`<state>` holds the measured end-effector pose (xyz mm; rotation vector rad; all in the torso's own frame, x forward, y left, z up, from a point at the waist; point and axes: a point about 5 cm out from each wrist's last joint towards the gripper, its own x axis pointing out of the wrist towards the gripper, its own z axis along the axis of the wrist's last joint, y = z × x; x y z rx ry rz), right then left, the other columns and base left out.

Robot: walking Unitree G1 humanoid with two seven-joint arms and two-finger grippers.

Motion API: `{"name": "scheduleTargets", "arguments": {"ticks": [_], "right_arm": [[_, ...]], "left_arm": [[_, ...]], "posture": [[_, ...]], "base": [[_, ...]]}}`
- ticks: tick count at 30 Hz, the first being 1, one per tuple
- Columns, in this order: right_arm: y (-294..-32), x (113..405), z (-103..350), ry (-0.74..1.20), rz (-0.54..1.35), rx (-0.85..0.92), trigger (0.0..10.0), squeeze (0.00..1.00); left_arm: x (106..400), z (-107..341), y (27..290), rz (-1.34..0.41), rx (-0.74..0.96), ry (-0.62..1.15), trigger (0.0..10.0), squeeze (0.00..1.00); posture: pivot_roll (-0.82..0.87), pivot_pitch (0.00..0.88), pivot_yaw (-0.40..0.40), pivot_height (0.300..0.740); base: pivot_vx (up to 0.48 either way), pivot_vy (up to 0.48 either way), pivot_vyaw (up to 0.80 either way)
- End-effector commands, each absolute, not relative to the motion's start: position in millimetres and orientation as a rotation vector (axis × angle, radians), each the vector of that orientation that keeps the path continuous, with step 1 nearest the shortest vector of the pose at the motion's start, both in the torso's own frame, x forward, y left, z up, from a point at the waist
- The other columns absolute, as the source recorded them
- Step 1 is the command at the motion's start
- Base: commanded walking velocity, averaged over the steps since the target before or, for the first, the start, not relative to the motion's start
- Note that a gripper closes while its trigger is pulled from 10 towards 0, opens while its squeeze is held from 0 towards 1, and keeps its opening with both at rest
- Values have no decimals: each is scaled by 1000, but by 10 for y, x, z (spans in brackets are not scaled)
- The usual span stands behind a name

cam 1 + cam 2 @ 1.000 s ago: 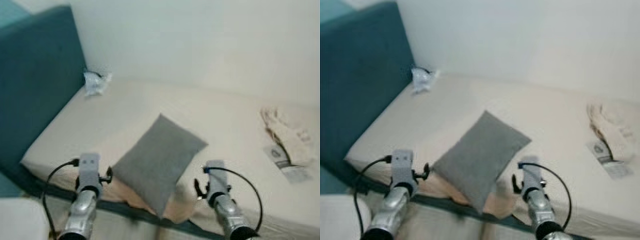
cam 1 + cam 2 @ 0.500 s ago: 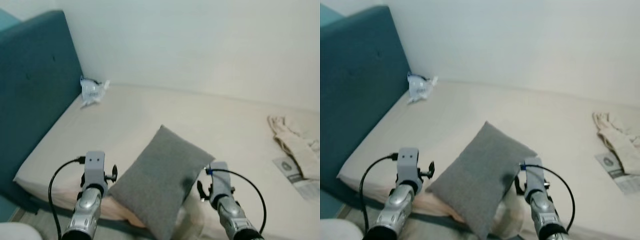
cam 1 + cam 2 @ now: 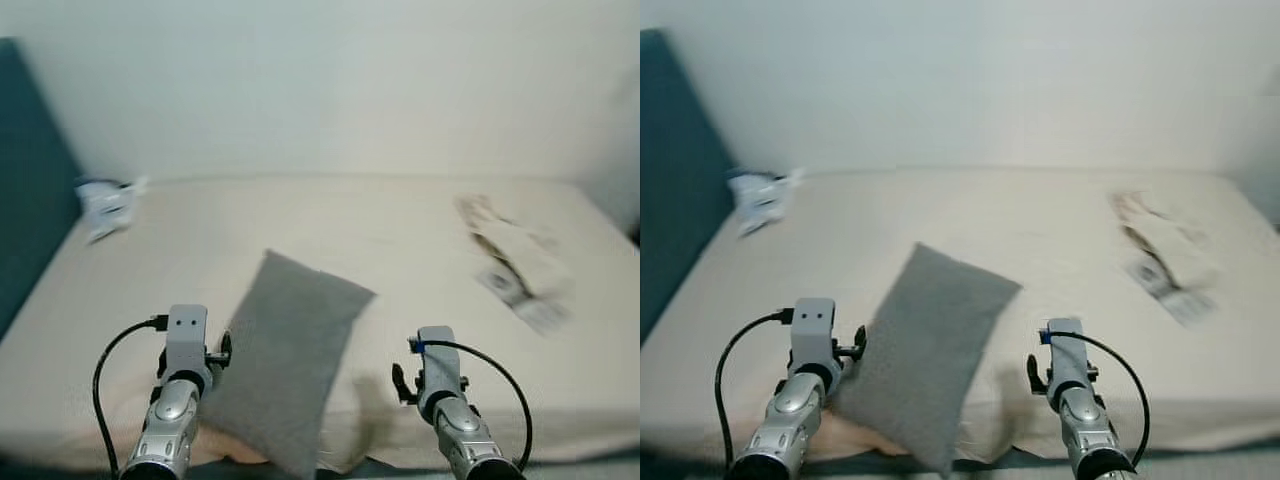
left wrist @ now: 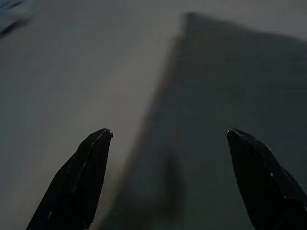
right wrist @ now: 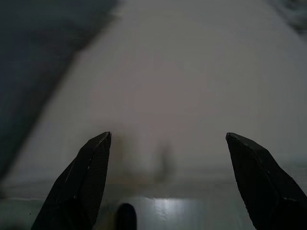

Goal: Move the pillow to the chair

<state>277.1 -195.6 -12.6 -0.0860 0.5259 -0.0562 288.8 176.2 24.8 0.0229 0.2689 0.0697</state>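
At the lower centre of the frame, the grey pillow [image 3: 285, 360] lies over the bed [image 3: 400, 250] edge between the left gripper [image 4: 168, 139] and right gripper [image 5: 168, 139], both jaws wide and empty. A one-sided grasp could let it slide off.

Pillow [image 3: 287, 365] on bed [image 3: 400, 240] btwn both pincers

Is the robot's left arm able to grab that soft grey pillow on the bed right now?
Probably yes. The left gripper is open, its fingers spread, with the soft grey pillow's near edge right ahead on the cream bed. Nothing lies between them.
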Motion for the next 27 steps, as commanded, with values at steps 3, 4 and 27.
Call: {"name": "scheduleTargets", "arguments": {"ticks": [3, 4, 27], "right_arm": [[-1943, 2724, -181, 559, -71, -64, 10000, 0], [-1941, 2720, -188, 568, -68, -70, 10000, 0], [-1971, 2704, -197, 572, -86, -68, 10000, 0]], "left_arm": [[2861, 197, 1742, 57, 33, 292, 10000, 0], [2864, 198, 1739, 56, 33, 292, 10000, 0], [2866, 225, 1683, -4, 69, 264, 10000, 0]], "posture": [[34, 67, 20, 740], [34, 66, 19, 740], [35, 80, 19, 740]], "base": [[0, 0, -267], [0, 0, 0], [0, 107, 0]]}}
